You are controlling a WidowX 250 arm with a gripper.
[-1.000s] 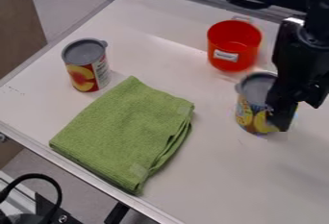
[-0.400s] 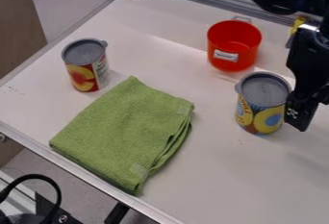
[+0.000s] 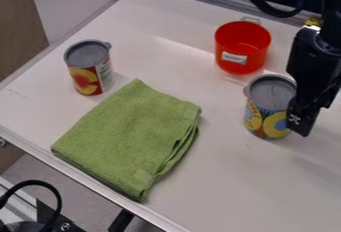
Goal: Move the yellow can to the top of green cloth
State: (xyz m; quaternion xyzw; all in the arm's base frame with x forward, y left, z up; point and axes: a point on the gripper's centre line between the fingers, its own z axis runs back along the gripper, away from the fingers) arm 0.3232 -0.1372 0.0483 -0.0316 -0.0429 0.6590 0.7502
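Could topple yellow can (image 3: 267,119) by nudging sideways with gripper (image 3: 313,115) off-centre; it's spread, not pinching; might drop short of cloth (image 3: 130,136) through weak grip.

A black robot arm (image 3: 331,7) enters the camera view from the top edge, between one and two o'clock, and drops along the right side of the frame. A dark cable (image 3: 287,15) loops from the arm on its eleven o'clock side. The arm's wrist (image 3: 324,44), also black, sits at two o'clock, with a bright metallic glint along its upper edge. Below it, just past three o'clock, the black gripper (image 3: 307,116) hangs at a slant, its lower end angled toward seven o'clock. A small white marking shows on the gripper's lower part, on the side that faces nine o'clock.
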